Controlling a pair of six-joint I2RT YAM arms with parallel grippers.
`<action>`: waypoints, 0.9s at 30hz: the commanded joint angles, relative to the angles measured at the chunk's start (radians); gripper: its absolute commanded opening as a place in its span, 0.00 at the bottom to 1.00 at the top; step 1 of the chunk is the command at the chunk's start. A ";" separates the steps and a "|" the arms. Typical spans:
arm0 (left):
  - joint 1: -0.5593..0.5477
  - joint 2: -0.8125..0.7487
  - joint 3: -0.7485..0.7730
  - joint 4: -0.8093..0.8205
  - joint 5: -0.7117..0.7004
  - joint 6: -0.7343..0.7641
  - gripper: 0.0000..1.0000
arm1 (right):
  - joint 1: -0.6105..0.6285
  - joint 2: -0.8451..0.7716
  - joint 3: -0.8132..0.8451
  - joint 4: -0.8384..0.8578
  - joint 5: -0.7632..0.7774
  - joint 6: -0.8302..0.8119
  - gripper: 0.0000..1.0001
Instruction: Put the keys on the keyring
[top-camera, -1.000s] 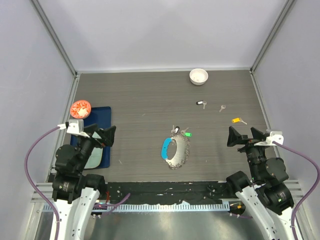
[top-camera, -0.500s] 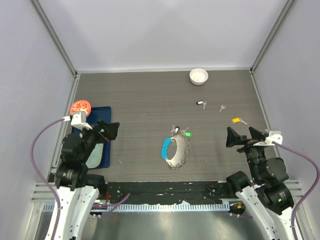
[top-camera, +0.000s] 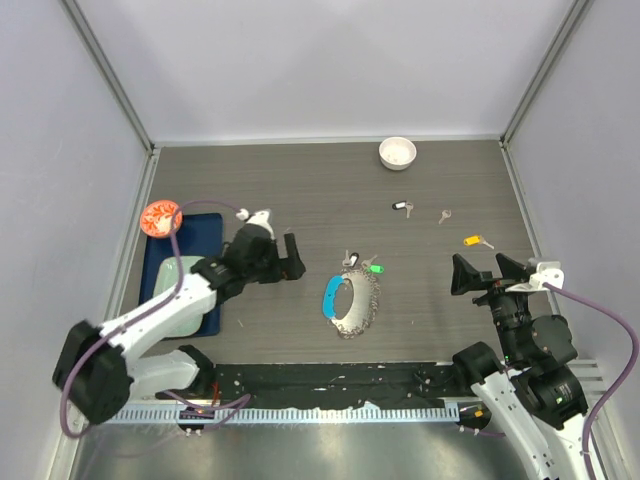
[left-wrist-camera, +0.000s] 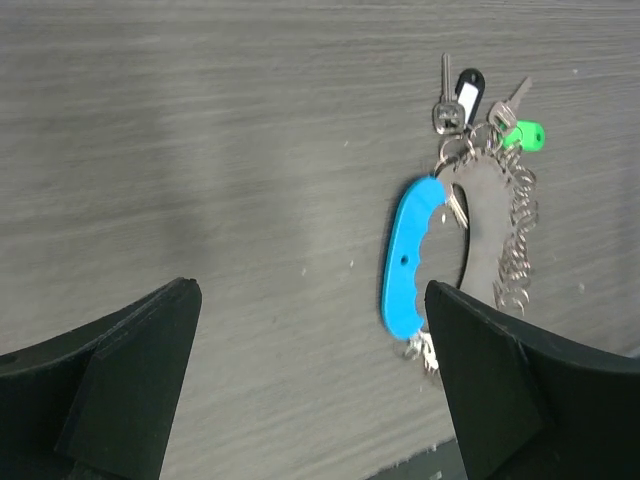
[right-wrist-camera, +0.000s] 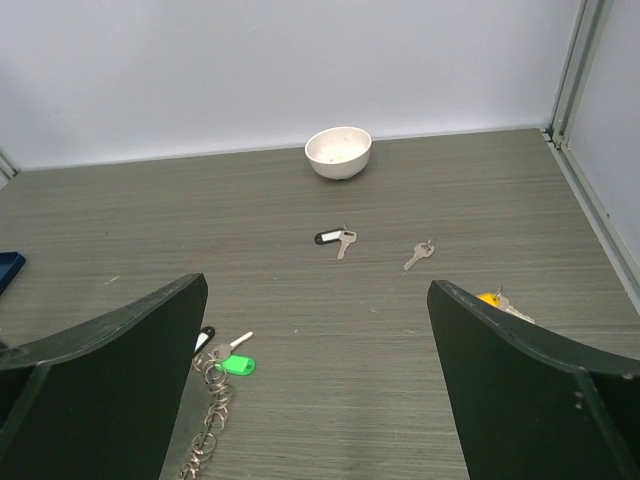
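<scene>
Top external view: the keyring (top-camera: 358, 305) lies flat on the table (top-camera: 300, 190), in the near half, between the two arms. Its blue segment (top-camera: 330, 296) forms the left side of the loop; a flat silver plate edged with small rings forms the rest. At the far end of the loop lie a green-tagged key (top-camera: 375, 267) and a ring-side black-tagged key (top-camera: 349, 258). Whether these two are threaded on the small rings or only touch them cannot be told.

Three further keys lie well apart from the keyring, on the far right of the table: a loose black-tagged key (top-camera: 402, 207), a plain key (top-camera: 443, 215) just to its right, and a yellow-tagged key (top-camera: 475, 241) nearer the right arm. A white bowl (top-camera: 397, 152) stands at the far edge.

The left gripper (top-camera: 278, 260) is over the table between a dark blue tray (top-camera: 205, 232) and the keyring, apart from both. Its jaws stand wide and hold nothing. In the left wrist view the keyring appears between the fingers (left-wrist-camera: 130, 380), closer to the right-hand one.

The right gripper (top-camera: 483, 270) is above the near right of the table, jaws wide and holding nothing. An orange-red disc (top-camera: 161, 216) sits at the tray's far left corner.
</scene>
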 joint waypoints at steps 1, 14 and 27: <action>-0.175 0.231 0.168 0.015 -0.238 0.007 1.00 | -0.001 -0.007 -0.002 0.041 -0.009 0.008 1.00; -0.335 0.715 0.522 -0.194 -0.286 0.053 0.81 | 0.001 -0.009 0.001 0.035 -0.016 0.006 1.00; -0.373 0.822 0.559 -0.223 -0.198 0.071 0.62 | 0.010 -0.007 0.005 0.034 -0.020 0.006 1.00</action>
